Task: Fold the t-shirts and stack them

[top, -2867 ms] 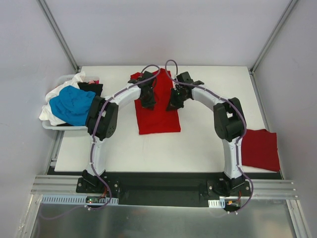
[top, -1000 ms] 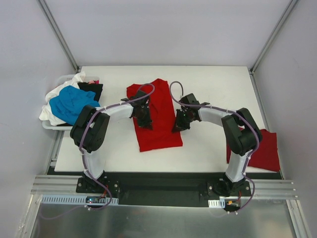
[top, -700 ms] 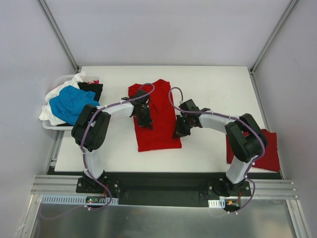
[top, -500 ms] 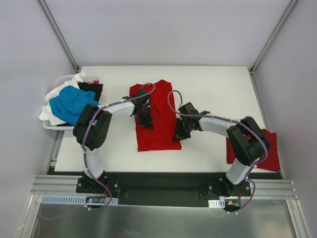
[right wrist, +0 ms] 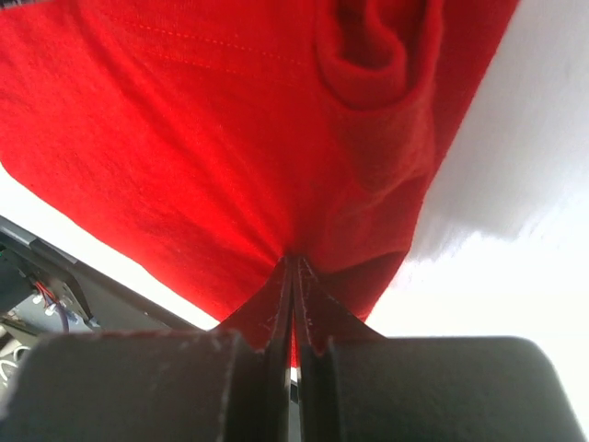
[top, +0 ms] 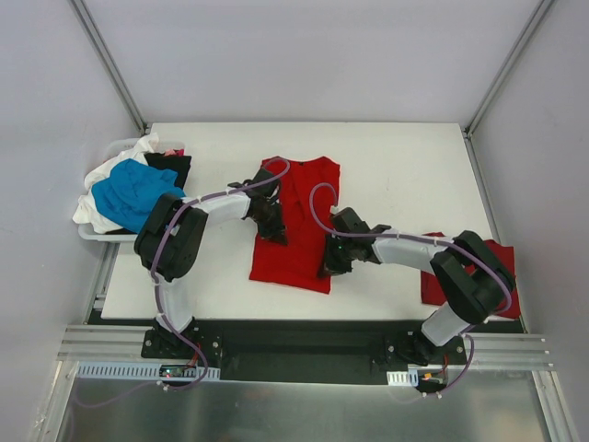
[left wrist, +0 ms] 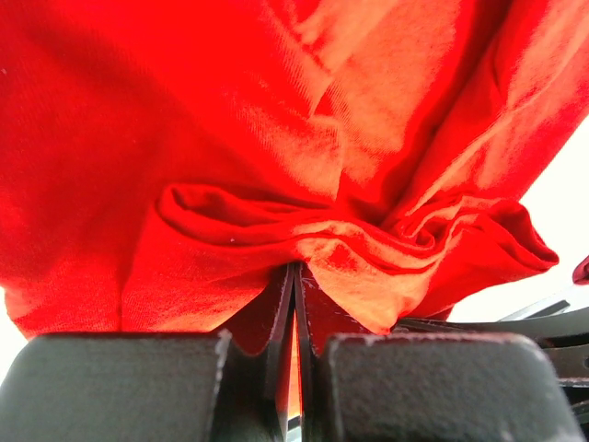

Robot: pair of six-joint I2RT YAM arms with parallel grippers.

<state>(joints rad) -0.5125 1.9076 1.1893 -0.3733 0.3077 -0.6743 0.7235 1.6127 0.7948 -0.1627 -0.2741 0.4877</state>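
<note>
A bright red t-shirt point(top: 299, 230) lies partly folded in the middle of the table. My left gripper point(top: 271, 227) is shut on its left edge, and the cloth bunches right at the pinched tips point(left wrist: 296, 272). Over at the shirt's right edge my right gripper point(top: 328, 264) is shut on the red fabric point(right wrist: 230, 166), which hangs taut from the closed tips point(right wrist: 293, 262). A folded red t-shirt point(top: 483, 276) lies flat at the table's right edge. More t-shirts, blue point(top: 133, 191), white point(top: 138, 152) and black point(top: 170, 166), are heaped at the far left.
The heap of shirts fills a white bin point(top: 97, 233) off the table's left edge. Grey walls and metal corner posts point(top: 106, 60) enclose the white table point(top: 405, 175). A black mounting rail point(top: 294, 345) runs along the near edge.
Both grippers have pulled the red shirt toward the near edge. Its upper part has shifted to the right.
</note>
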